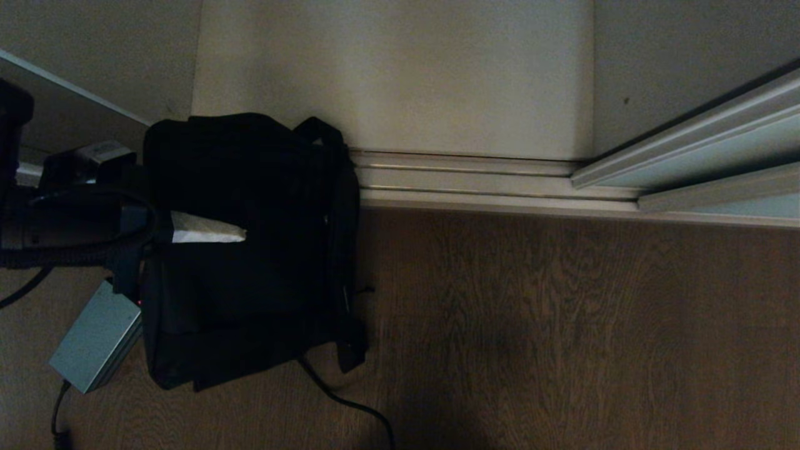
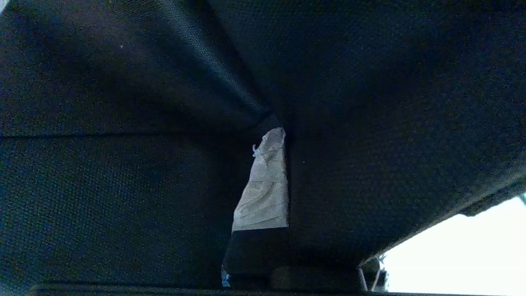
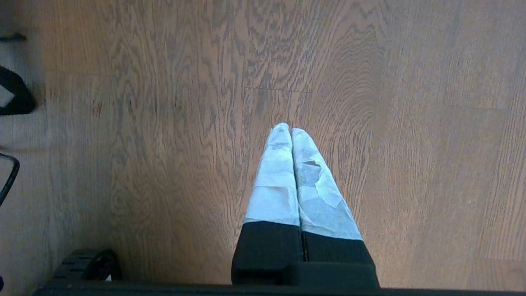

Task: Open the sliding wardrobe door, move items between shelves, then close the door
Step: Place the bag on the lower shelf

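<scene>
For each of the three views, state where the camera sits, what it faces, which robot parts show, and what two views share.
Head view: on the head, facing down at the wood floor, floor track and sliding wardrobe door; left arm shows.
Left wrist view: behind the left gripper, shut on the black bag.
Right wrist view: behind the shut right gripper, facing floor.
Shared: head and left wrist show the bag.

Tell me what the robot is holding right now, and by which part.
The left gripper is shut on a black bag, pinching a fold of its fabric on the side facing the arm. The right gripper is shut over the wooden floor, holding nothing.
</scene>
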Controlling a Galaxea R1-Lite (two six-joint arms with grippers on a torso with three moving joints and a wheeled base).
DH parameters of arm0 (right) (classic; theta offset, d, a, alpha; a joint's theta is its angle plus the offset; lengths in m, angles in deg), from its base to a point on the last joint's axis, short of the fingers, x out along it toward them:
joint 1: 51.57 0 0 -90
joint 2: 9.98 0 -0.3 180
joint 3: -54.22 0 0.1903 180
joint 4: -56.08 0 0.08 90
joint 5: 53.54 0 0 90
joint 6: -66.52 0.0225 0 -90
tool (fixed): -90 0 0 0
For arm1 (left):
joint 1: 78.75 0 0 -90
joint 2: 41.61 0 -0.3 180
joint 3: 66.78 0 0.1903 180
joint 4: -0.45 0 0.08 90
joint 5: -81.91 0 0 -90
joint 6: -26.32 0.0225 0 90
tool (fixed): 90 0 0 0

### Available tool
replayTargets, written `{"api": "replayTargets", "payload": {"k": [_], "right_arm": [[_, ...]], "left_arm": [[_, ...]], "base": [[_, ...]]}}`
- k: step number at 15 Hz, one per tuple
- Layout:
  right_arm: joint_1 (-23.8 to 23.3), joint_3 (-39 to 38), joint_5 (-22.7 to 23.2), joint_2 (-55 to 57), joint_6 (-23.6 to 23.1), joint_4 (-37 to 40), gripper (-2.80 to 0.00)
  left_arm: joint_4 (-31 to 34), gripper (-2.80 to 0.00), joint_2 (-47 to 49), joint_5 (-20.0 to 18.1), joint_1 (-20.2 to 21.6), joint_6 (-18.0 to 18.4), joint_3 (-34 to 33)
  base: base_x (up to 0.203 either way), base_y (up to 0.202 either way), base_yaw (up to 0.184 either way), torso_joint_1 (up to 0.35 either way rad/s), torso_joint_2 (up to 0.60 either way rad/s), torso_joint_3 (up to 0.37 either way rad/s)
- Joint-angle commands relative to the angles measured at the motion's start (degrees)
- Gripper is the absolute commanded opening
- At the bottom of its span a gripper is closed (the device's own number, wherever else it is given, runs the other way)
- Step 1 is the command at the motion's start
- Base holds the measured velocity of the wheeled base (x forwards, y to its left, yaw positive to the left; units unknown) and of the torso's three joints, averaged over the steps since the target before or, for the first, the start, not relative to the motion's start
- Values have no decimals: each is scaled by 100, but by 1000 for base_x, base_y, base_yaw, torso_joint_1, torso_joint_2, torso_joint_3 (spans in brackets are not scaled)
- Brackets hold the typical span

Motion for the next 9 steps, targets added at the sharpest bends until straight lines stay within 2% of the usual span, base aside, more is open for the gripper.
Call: {"api": "replayTargets", "payload": {"k": [1,5,9], "right_arm": [[0,0,-2,-20,2,-1,-280],[5,0,-2,-20,2,-1,-280],[0,0,-2,-20,2,-1,-280]], "left_arm": [[-37,-280,604,-27,-9,-107,669],[-566,-280,1306,-28,-91,-599,1541],[-808,-280,2019,-28,-191,-671,2361]], "base": [[0,0,0,0,0,0],[0,0,0,0,0,0],[0,0,0,0,0,0]]}}
